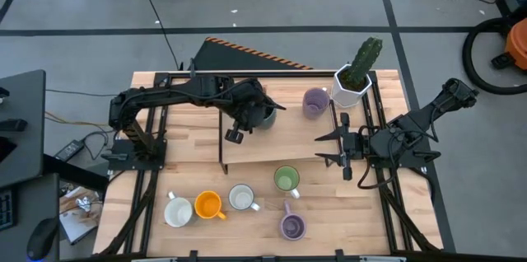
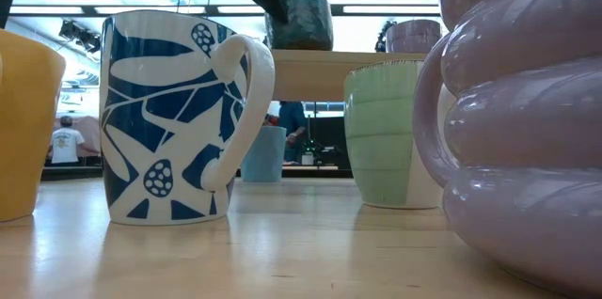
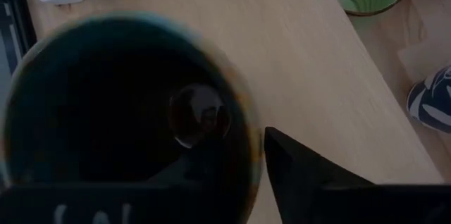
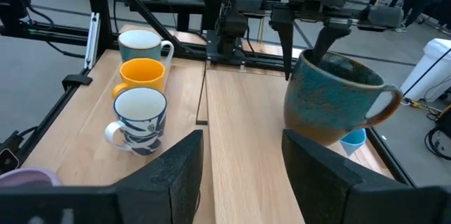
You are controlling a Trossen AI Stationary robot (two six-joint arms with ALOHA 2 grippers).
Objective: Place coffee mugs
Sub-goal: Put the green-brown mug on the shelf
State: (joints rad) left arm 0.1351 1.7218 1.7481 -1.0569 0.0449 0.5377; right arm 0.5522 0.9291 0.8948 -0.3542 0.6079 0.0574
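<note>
The left pincer [image 1: 257, 112] is seen over the raised wooden shelf [image 1: 272, 151] at the back of the table [image 1: 346, 221], with one finger inside the dark teal-and-brown glazed mug [image 1: 265, 116] and the other outside its wall; whether the rim is squeezed or just released cannot be told. That mug is shown tilted in the right wrist view [image 4: 331, 101]. A pale purple ribbed mug [image 1: 314, 102] stands on the same shelf, beside a white hexagonal pot with a cactus [image 1: 354, 81]. The right pincer [image 1: 346, 148] is held at the shelf's right end, its fingers apart and empty. On the lower table, a light green mug [image 1: 286, 179], a blue-and-white patterned mug [image 1: 241, 198], an orange mug [image 1: 207, 205], a teal mug with a white inside [image 1: 178, 211] and a second purple mug [image 1: 292, 226] are standing upright.
</note>
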